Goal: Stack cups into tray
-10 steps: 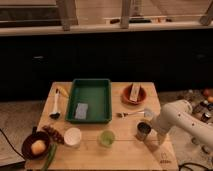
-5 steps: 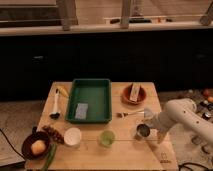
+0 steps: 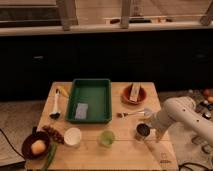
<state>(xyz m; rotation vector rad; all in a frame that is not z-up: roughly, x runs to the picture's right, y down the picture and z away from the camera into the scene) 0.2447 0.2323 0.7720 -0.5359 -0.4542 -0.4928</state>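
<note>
1. A dark brown bowl (image 3: pixel 29 145) sits at the left front corner of the wooden table (image 3: pixel 125 156) with a round yellow-orange item (image 3: pixel 39 147) inside it. A long green stalk (image 3: pixel 50 157) lies just to its right along the front edge, and a dark reddish cluster (image 3: pixel 52 133) lies just behind the stalk.
2. Further back on the left, a white-handled utensil (image 3: pixel 56 105) lies lengthwise, its dark head towards the front. A small yellow object (image 3: pixel 62 92) is beside its far end.
3. The white cup (image 3: pixel 73 136) stands upright on the table, in front of the tray's left front corner and outside it.
4. The tray (image 3: pixel 95 95), dark green and rectangular, occupies the back middle of the table. A blue-grey pad (image 3: pixel 81 110) lies in its left front part, and no cup is in it.
5. The light green cup (image 3: pixel 106 138) stands upright in front of the tray's right front corner, on the bare wood, apart from the white cup.
6. A silver fork-like utensil (image 3: pixel 132 114) lies right of the tray. Behind it stands an orange-brown bowl (image 3: pixel 133 95) with a pale flat object in it.
7. The grey cup (image 3: pixel 142 131) stands on the table near the right edge, well apart from the tray.
8. The gripper (image 3: pixel 150 132) is low over the table at the grey cup's right side, at the end of the white arm (image 3: pixel 180 112) that reaches in from the right. I cannot tell whether it grasps the cup or only sits against it.
</note>
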